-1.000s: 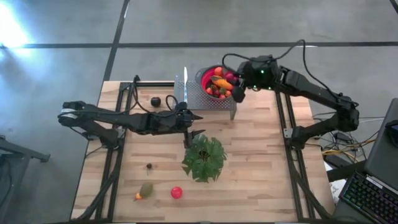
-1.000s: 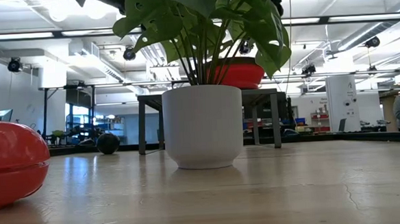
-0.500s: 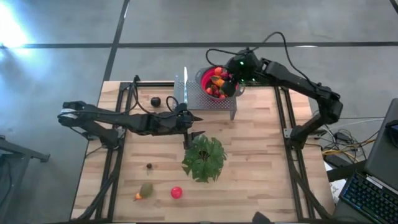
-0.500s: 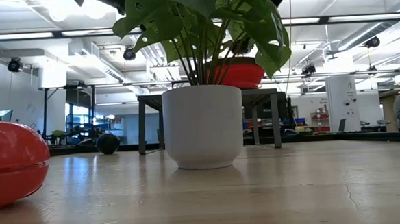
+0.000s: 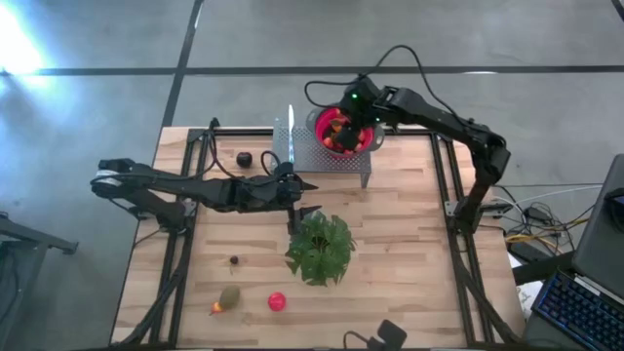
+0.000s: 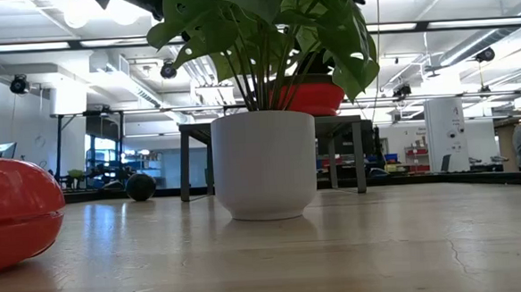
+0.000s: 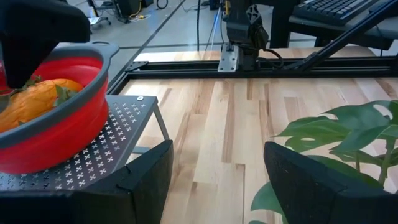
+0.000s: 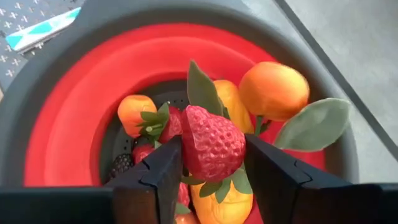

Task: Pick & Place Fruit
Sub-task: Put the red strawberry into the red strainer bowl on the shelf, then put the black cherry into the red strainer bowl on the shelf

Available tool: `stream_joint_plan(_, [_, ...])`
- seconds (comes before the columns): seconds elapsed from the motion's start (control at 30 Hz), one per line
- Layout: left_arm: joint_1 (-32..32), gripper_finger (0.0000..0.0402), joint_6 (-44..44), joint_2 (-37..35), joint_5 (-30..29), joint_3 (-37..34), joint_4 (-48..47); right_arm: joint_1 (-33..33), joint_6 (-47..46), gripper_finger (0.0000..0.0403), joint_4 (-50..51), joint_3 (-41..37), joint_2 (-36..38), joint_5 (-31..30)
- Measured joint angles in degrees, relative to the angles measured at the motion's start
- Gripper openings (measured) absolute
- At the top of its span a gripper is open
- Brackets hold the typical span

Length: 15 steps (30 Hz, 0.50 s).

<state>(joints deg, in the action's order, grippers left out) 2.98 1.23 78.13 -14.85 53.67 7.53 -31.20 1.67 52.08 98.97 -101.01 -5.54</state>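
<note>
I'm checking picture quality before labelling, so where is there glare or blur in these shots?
High view: strong white glare on the grey floor at upper left; the wooden table is evenly lit. Low view: bright ceiling strip lights and a soft, out-of-focus big red rounded fruit at the near left. Right wrist view: the red strawberry is sharp.

In the high view the right gripper [image 5: 343, 125] covered most of the fruit in the bowl [image 5: 363, 143]. The small dark thing [image 5: 233, 260] on the table was too small to tell. The plant [image 6: 264, 34] was cut off at the low view's top edge.
</note>
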Motion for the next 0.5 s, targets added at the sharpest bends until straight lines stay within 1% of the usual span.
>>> stream_joint_plan(0.3, [0.0,0.0257,0.0,0.0,0.0,0.0,0.0,-0.1,0.1,0.0188,1.2,1.1,-1.5,-0.1])
stream_joint_plan(0.5, [0.0,0.0257,0.0,0.0,0.0,0.0,-0.1,-0.1,1.6,0.0215,1.5,1.1,1.6,-0.2])
